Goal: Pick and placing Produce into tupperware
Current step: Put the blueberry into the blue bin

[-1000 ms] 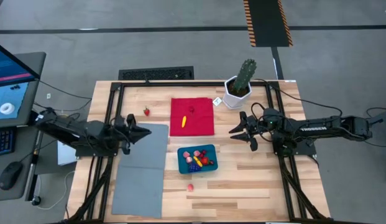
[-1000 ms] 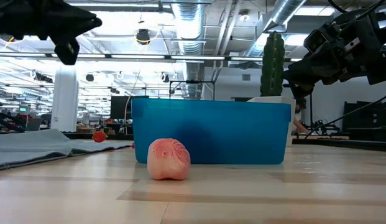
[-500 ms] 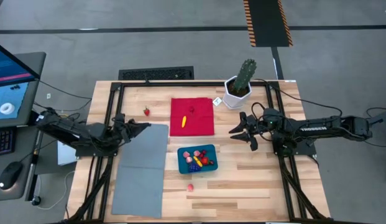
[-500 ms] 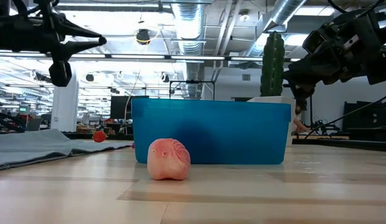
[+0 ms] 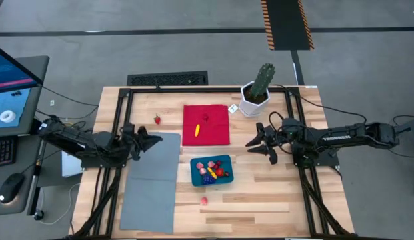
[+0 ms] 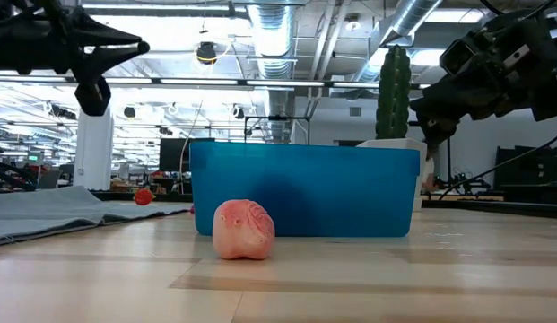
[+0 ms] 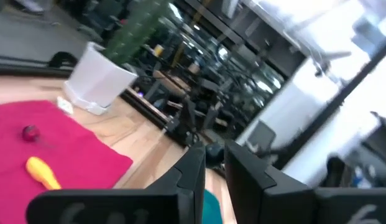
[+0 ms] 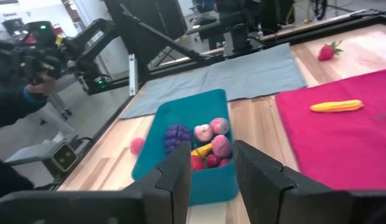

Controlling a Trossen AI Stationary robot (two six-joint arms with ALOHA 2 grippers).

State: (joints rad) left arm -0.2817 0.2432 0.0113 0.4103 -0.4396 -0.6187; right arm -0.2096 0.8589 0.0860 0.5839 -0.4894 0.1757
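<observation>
The wooden table (image 5: 273,200) is carrying a grey mat (image 5: 152,183) on the left, a red cloth (image 5: 217,130) in the middle and a potted cactus (image 5: 259,90) at the back. Just in front of the cloth, the teal tupperware (image 5: 195,172) is sitting partly filled with toy fruit: a purple grape cluster (image 8: 176,135), pink and red pieces, a yellow one.

Both arms are hovering above the table. The right gripper (image 5: 255,143) is hanging beside the cloth with jaws parted and empty. The left gripper (image 5: 153,140) is hanging over the mat's far corner, fingers nearly closed around a small dark thing.

Four pieces are lying outside: a strawberry (image 5: 157,120) on bare wood, a yellow banana piece (image 5: 197,129) and a small dark-red fruit (image 5: 206,117) on the cloth, and a pink piece (image 5: 204,199) in front of the container. The left gripper is still holding the small dark thing; next, it opens and lets it go.
</observation>
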